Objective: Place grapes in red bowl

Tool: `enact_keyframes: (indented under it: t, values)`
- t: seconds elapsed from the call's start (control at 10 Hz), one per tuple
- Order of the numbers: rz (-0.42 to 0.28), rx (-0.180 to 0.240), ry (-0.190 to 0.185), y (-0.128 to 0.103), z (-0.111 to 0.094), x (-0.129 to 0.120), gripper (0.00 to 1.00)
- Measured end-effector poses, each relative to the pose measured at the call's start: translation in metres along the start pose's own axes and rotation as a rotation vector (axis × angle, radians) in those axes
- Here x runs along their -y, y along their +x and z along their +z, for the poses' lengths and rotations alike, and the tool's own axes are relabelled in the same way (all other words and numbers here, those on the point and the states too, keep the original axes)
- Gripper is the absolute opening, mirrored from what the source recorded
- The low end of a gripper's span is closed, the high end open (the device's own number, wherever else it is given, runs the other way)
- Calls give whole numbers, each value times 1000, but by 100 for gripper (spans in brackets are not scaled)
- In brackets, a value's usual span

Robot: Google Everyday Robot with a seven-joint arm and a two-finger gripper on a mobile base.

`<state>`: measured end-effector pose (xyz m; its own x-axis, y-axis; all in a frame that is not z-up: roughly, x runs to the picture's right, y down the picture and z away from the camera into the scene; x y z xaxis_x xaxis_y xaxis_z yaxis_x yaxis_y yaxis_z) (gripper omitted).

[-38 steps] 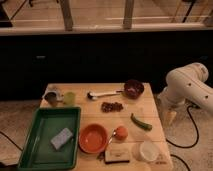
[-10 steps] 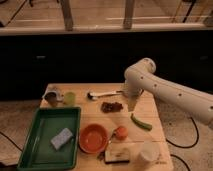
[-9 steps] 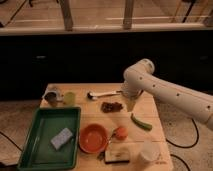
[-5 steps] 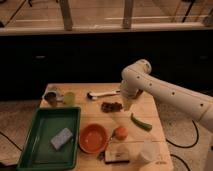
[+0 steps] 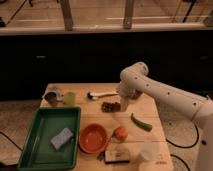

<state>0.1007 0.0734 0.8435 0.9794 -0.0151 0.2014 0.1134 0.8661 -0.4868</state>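
The grapes (image 5: pixel 109 106) are a small dark reddish-brown bunch lying on the wooden table (image 5: pixel 155 112), just behind its middle. My gripper (image 5: pixel 123 105) hangs down from the white arm (image 5: pixel 155 92) and sits right at the right end of the bunch, well above the tabletop. The red bowl (image 5: pixel 93 138) is an orange-red shallow dish nearer the front, to the front left of the grapes, with nothing in it.
A round orange fruit (image 5: pixel 120 133) lies right of the bowl, and a green pepper (image 5: pixel 141 122) right of the gripper. A green tray (image 5: pixel 37 150) with a sponge (image 5: pixel 62 138) is at the left. Two cups (image 5: pixel 60 97), a white brush (image 5: pixel 102 94), a white cup (image 5: pixel 148 152) and a packet (image 5: pixel 117 156) also stand here.
The arm has swung in from the table's right side and moved left and down, so the gripper is now beside the grapes. The objects on the table have not moved.
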Motion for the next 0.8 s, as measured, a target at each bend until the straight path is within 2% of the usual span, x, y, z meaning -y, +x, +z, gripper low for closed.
enact_keyframes:
  t: [0.8]
  values:
    - [63, 34, -43, 0, 43, -6, 80]
